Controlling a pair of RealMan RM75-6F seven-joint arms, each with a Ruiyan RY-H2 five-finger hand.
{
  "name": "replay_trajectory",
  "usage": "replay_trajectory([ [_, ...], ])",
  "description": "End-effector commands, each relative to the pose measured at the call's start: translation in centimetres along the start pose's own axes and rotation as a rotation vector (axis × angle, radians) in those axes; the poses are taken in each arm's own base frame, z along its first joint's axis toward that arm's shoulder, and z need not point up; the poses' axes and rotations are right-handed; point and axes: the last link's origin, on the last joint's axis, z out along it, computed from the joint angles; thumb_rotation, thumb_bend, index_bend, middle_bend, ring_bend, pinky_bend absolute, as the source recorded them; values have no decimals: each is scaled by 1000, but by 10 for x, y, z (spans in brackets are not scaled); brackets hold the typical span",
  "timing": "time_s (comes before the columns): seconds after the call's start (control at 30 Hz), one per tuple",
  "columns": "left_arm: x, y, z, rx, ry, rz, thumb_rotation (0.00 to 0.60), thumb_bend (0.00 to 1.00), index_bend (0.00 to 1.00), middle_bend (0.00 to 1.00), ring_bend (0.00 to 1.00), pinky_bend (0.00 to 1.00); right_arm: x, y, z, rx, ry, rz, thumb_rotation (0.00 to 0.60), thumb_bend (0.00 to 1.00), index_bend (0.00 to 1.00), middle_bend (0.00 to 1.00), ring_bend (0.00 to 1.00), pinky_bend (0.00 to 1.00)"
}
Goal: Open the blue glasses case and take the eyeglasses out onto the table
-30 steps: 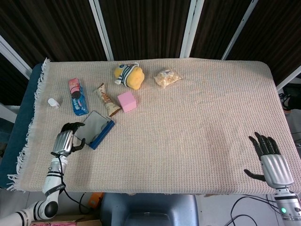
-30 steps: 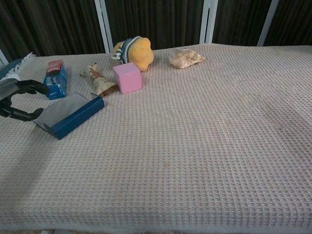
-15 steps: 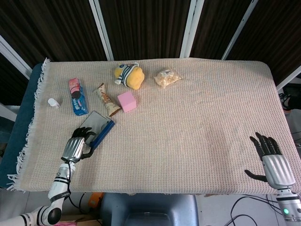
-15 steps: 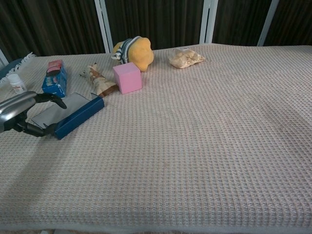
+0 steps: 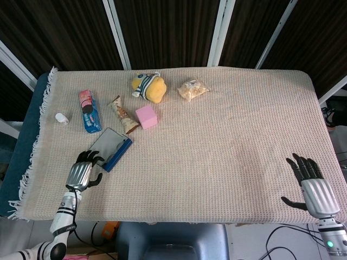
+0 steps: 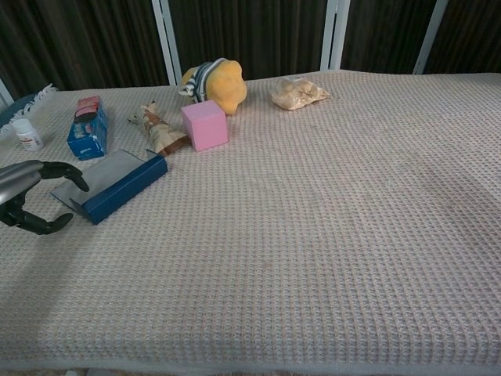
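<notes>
The blue glasses case (image 5: 110,148) (image 6: 113,183) lies open on the table's left side, grey inside face up and a blue side facing the front. My left hand (image 5: 82,171) (image 6: 30,197) hovers just to the front-left of it, fingers curled and apart, holding nothing and not touching the case. My right hand (image 5: 314,191) hovers at the front right corner, fingers spread, empty. No eyeglasses are visible.
Behind the case stand a blue snack pouch (image 5: 90,112), a wrapped snack (image 5: 122,115), a pink cube (image 5: 146,116), a yellow plush toy (image 5: 148,86) and a bag of snacks (image 5: 192,89). A small white bottle (image 5: 62,117) sits near the left edge.
My left hand reached toward the case's near end half a second ago, then drew back to the front-left, clear of it. The case and right hand stayed put.
</notes>
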Motion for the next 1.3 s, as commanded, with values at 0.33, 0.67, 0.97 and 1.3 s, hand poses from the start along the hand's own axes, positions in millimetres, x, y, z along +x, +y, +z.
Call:
replay_trajectory([
  [0.33, -7, -5, -11, -1, -44, 19, 600, 376, 336, 124, 39, 59, 1, -1, -2, 11, -8, 11, 600, 203, 0, 0, 0, 0],
  [0.67, -12, 12, -33, -92, -86, 33, 600, 375, 338, 98, 24, 61, 2, 0, -3, 14, -4, 18, 600, 203, 0, 0, 0, 0],
  [0.97, -22, 45, -48, -194, -125, 30, 600, 375, 288, 49, 0, 59, 6, 1, -6, 23, 7, 35, 600, 203, 0, 0, 0, 0],
  [1.3, -34, 75, -30, -186, -141, 72, 600, 371, 240, 9, 0, 53, 13, 4, -11, 33, 30, 62, 600, 203, 0, 0, 0, 0],
])
